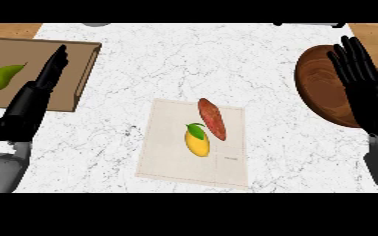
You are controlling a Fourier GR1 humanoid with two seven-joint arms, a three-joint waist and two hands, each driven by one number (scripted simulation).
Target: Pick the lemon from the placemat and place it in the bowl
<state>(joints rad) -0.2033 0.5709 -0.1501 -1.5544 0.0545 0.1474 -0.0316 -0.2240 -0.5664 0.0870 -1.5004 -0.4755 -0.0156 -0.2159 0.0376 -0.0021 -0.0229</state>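
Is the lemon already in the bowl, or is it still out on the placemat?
Out. The lemon lies on the placemat beside a reddish sweet potato; the wooden bowl at the right shows only bare wood.

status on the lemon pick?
Both robot hands open: left robot hand, right robot hand. Lemon untouched on placemat, sweet potato alongside. Bowl partly behind right robot hand.

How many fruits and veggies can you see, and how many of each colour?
Yellow: 1, the lemon on the placemat
Reddish-brown: 1, the sweet potato on the placemat
Green: 1, a fruit on the cutting board
Total: 3
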